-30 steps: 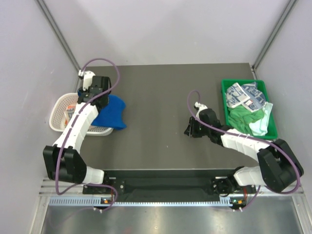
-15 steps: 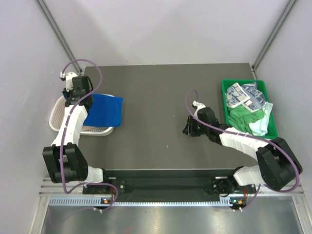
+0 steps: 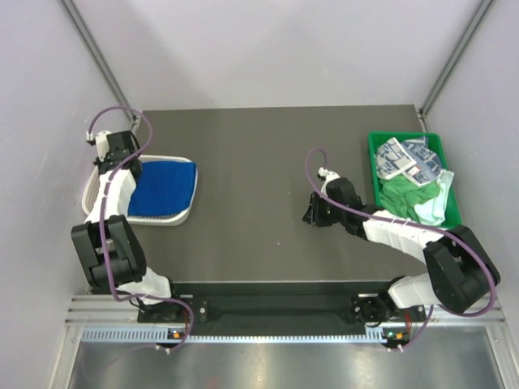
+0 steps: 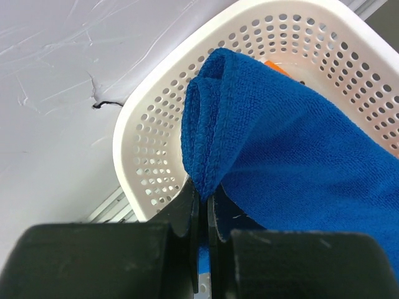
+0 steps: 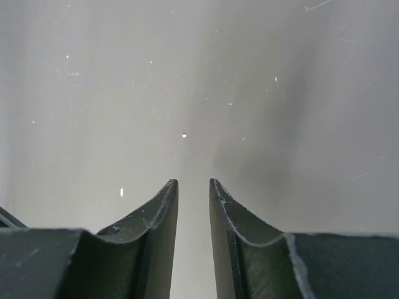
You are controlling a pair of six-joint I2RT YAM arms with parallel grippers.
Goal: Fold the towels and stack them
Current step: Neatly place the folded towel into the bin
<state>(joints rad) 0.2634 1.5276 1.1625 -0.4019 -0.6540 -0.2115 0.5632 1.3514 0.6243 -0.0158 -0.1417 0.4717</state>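
A royal blue towel (image 3: 162, 188) lies spread across a white mesh basket (image 3: 183, 217) at the table's left. My left gripper (image 3: 109, 154) hangs over the basket's far left rim, shut on a folded corner of that blue towel (image 4: 280, 143). In the left wrist view the cloth bunches right at my left gripper (image 4: 201, 194). More towels sit in the green tray (image 3: 374, 166) on the right: printed white ones (image 3: 408, 157), a bright green one (image 3: 403, 193) and a pale mint one (image 3: 435, 207). My right gripper (image 3: 312, 215) is low over bare table mid-right. In its wrist view the right gripper (image 5: 193, 184) is open and holds nothing.
The left wall stands close behind the basket (image 4: 156, 143) and the left arm. Something orange (image 4: 275, 66) shows inside the basket under the blue cloth. The dark table (image 3: 259, 162) runs between basket and tray.
My left gripper has swung left and down, dragging the blue towel with it, so the cloth now lies flatter over the basket. The right arm has barely moved.
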